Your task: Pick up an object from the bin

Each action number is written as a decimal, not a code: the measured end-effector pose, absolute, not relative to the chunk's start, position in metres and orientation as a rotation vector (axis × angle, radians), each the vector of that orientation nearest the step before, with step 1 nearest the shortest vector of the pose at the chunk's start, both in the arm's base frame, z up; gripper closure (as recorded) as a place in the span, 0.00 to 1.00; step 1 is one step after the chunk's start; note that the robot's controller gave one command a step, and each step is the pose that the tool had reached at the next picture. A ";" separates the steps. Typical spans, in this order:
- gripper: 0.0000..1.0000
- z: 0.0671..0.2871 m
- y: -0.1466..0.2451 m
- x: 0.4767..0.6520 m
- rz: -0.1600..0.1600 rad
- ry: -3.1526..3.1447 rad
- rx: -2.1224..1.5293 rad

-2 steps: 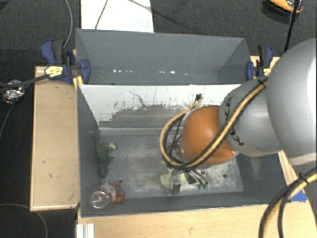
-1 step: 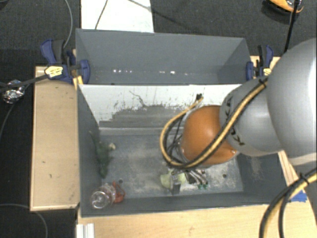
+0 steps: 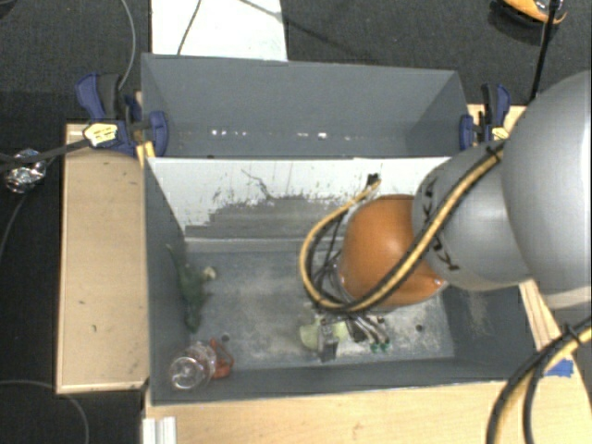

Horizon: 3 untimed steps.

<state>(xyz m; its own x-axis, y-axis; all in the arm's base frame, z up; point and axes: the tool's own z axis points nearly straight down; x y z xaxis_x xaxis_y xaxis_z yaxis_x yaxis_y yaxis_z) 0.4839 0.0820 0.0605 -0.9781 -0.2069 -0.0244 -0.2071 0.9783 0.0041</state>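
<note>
1. Grey metal bin (image 3: pixel 305 100), seen from above: its floor is scuffed and mostly bare, with a few small things spread out on it.
2. Arm (image 3: pixel 541 192) position: it enters from 3 o'clock. The orange wrist cover (image 3: pixel 381 248) and cable loops (image 3: pixel 319 262) sit low over the floor, just toward 2 o'clock from the floor's centre.
3. Jaws: the tool tip sits under the orange cover, at or very near the floor. I cannot tell whether the jaws are spread or pressed together, because the cover and cables hide them.
4. Candidate thing: a small pale green piece (image 3: pixel 311 334) lies just beside the tool tip, on its 9 o'clock side. I cannot tell whether it is between the jaws or only next to them.
5. Other contents:
   - small dark and green bits (image 3: pixel 377 344) at the tip's 3 o'clock
   - a dark green figure-like thing (image 3: pixel 194 289) at the floor's 9 o'clock
   - a clear bulb with a red part (image 3: pixel 199 363) at 7 o'clock, well apart from the tool
6. Step in hand, as I judge it: descent or grasp at the floor. A lift has not begun.
7. Next move calls for:
   - confirming closure on the pale green piece
   - raising straight up, clear of the 6 o'clock wall
   - checking that the piece comes up with the tool
</note>
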 end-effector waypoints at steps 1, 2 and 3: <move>1.00 0.073 0.082 0.483 0.009 3.105 -0.326; 1.00 0.089 0.081 0.482 0.008 3.107 -0.325; 1.00 0.102 0.081 0.483 0.008 3.102 -0.325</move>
